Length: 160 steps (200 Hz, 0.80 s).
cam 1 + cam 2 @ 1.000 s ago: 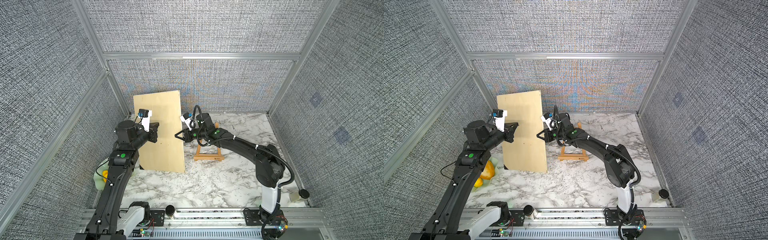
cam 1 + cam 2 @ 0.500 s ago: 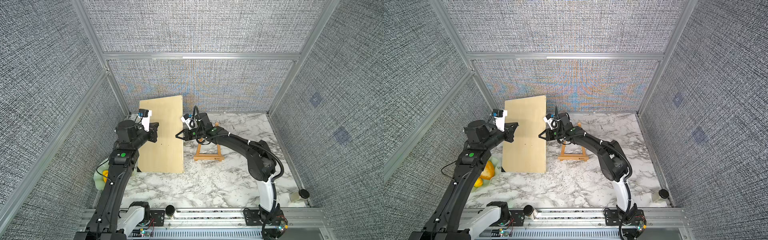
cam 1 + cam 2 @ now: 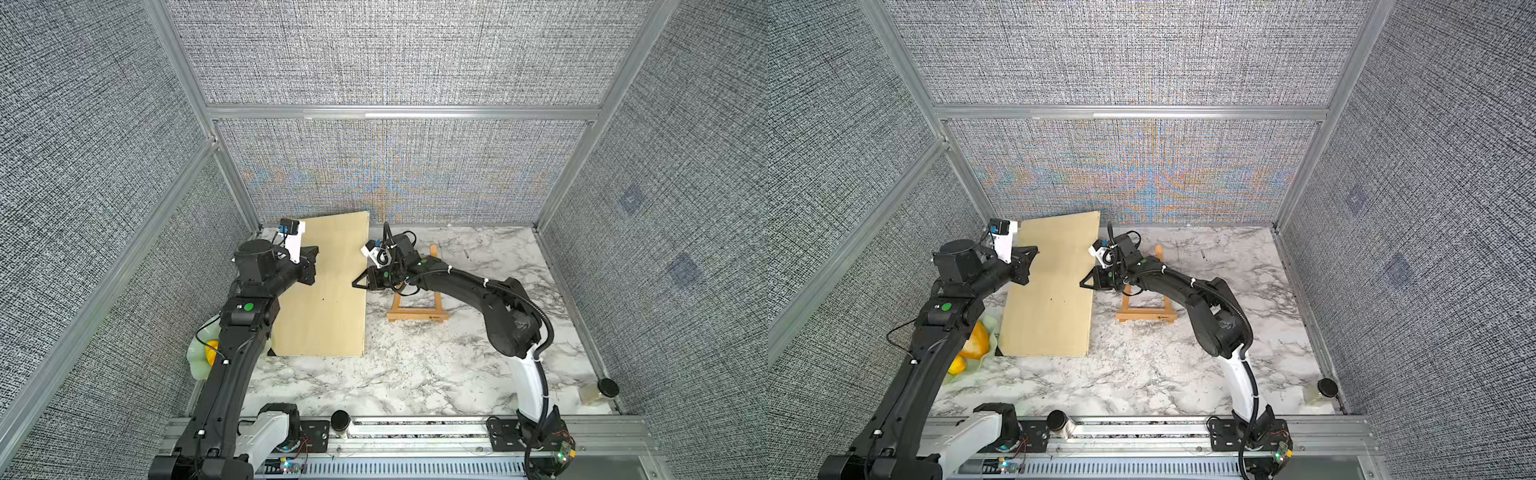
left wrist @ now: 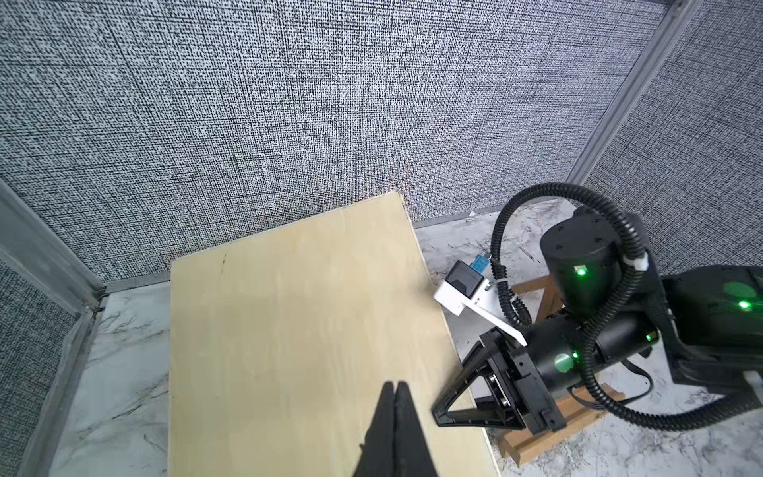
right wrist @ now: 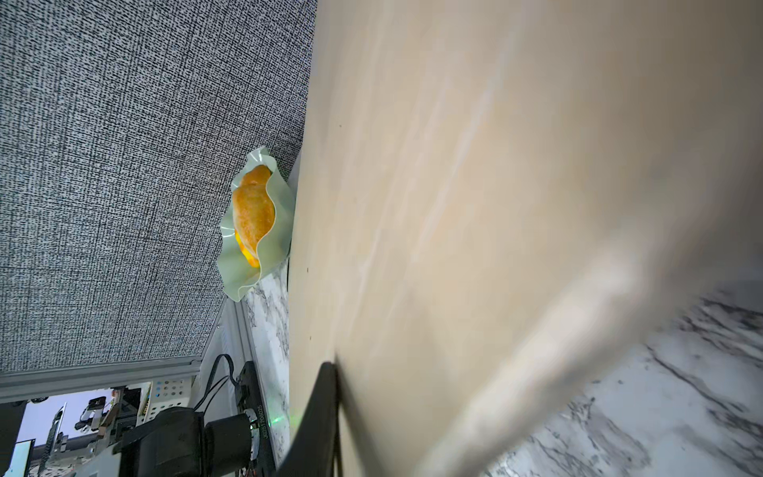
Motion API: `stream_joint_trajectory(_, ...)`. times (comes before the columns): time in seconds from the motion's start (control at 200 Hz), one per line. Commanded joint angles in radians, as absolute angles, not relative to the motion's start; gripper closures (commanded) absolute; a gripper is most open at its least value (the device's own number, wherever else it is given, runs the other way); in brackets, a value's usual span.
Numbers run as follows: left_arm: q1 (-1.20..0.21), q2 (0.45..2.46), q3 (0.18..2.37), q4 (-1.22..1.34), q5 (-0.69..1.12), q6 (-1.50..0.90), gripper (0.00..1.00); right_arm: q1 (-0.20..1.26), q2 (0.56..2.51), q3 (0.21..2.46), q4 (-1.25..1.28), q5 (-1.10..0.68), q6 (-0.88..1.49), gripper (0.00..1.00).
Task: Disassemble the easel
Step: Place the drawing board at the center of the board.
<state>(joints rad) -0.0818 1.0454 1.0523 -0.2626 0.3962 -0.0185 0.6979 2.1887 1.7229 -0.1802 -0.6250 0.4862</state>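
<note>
Easel [image 3: 417,318] under right arm [image 3: 465,286], pale plywood board [image 3: 328,299] alongside.

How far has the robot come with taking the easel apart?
Done: the board is off the easel and beside it. In hand: the right gripper is at the board's edge, grip unclear; the left gripper is shut over the board, holding nothing. Left: the easel stands whole, with legs and ledge joined, so the real taking apart has not begun.

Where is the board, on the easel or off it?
Off. In both top views the board is tilted, beside the easel, with bare table between them.
</note>
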Motion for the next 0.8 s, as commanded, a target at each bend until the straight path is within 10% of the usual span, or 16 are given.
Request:
stream_joint_trajectory(0.0, -0.080, 1.055, 1.054, -0.248, 0.410, -0.012, 0.95, 0.691, 2.240, 1.740, -0.393, -0.288, 0.248, 1.00)
stream_joint_trajectory(0.795, -0.081, 1.127, 1.048, -0.218, 0.445, -0.020, 0.93, 0.681, 2.357, 1.741, -0.398, -0.244, 0.293, 0.96)
